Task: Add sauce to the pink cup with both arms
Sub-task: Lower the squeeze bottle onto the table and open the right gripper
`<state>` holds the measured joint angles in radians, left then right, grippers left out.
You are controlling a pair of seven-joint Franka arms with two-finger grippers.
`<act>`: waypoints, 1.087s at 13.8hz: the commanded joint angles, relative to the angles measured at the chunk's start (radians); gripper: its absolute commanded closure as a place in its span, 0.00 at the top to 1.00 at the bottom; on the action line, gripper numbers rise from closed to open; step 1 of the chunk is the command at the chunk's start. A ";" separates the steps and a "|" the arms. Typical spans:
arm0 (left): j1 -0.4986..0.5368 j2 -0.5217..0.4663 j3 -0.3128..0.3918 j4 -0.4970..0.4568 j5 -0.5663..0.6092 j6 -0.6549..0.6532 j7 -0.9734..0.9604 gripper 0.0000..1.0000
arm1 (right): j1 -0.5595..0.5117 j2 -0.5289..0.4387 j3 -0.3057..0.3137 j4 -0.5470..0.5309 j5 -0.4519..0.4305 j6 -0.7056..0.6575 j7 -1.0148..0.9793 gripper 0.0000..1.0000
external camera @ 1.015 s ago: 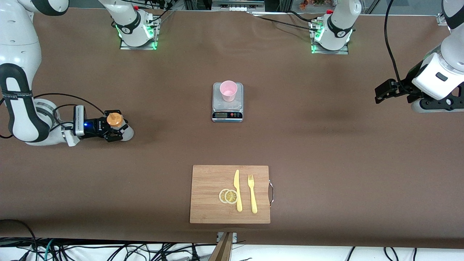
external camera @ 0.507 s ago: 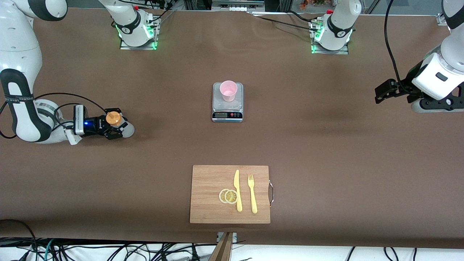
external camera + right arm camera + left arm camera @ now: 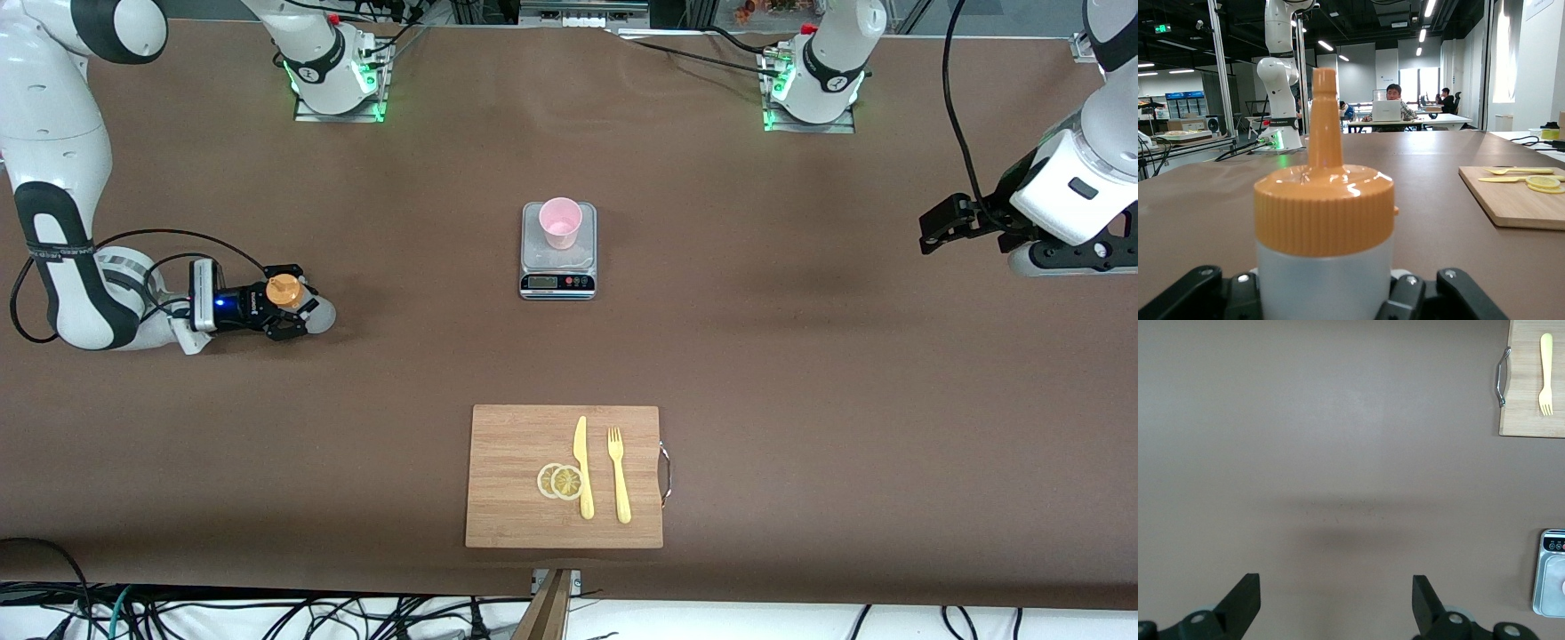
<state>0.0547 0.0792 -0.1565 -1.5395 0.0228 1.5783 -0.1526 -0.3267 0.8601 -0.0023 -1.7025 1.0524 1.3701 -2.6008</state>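
The sauce (image 3: 285,291) is gripped by the right gripper (image 3: 289,305) near the right arm's end, while the left gripper (image 3: 935,228) waits wide open and empty, and the pink cup (image 3: 560,221) is on the scale (image 3: 557,268).

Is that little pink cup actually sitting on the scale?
Touching. The front view shows the pink cup standing upright on the scale, on its platform, with no gap under its base.

Pink cup (image 3: 560,221); orange-capped whitish sauce (image 3: 286,293); yellow fork (image 3: 618,475); brown table (image 3: 800,356)
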 commanded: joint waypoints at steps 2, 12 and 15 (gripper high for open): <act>0.005 0.019 -0.005 0.027 -0.004 -0.015 0.005 1.00 | -0.018 0.016 0.015 0.000 0.023 -0.009 -0.004 0.24; 0.004 0.019 -0.008 0.029 -0.003 -0.015 0.005 1.00 | -0.037 0.022 0.012 0.032 0.037 0.001 0.011 1.00; 0.004 0.019 -0.008 0.029 -0.001 -0.015 0.005 1.00 | -0.043 0.019 -0.013 0.087 0.029 0.006 0.066 1.00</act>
<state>0.0547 0.0872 -0.1586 -1.5395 0.0228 1.5783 -0.1526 -0.3532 0.8743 -0.0073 -1.6593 1.0767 1.3792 -2.5801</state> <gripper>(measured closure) 0.000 0.000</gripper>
